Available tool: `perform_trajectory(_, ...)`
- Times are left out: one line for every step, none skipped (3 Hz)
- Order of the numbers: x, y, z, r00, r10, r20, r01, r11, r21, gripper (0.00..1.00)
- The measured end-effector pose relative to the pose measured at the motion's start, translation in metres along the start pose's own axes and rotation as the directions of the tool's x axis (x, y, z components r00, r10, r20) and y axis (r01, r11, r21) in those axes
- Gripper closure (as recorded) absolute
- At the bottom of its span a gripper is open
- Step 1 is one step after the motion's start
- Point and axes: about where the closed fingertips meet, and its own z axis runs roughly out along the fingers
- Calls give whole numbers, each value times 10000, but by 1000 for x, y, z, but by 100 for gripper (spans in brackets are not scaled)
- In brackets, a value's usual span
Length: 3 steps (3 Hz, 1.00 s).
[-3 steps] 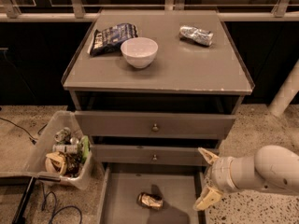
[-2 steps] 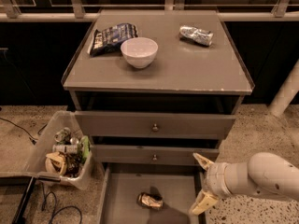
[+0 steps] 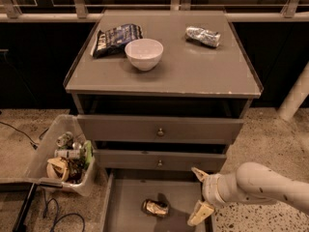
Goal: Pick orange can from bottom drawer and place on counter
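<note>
The orange can (image 3: 155, 207) lies on its side on the floor of the open bottom drawer (image 3: 126, 203), near the middle. My gripper (image 3: 199, 193) is open and empty, at the drawer's right side, to the right of the can and apart from it. One finger (image 3: 198, 173) is near the middle drawer front, the other (image 3: 199, 213) is lower, over the drawer's right edge. The counter (image 3: 183, 66) is the grey cabinet top above.
On the counter stand a white bowl (image 3: 144, 53), a dark snack bag (image 3: 114, 38) and a silver-grey dented can (image 3: 203, 36). Two drawer fronts with knobs (image 3: 160, 132) sit above the open drawer. A clear bin of trash (image 3: 63, 154) stands on the floor at the left.
My gripper and arm have moved down and slightly left, closer to the open drawer and the can. The can has not moved.
</note>
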Motion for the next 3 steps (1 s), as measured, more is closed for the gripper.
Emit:
perform_trajectory(0,0,0,10000,0,0,0,10000,0,0)
perform_trajectory(8,6,28,9985,531,145,-525,9978,-407,0)
perform_trajectory(23,21,75,9942,1066,172,-1048,9908,-851,0)
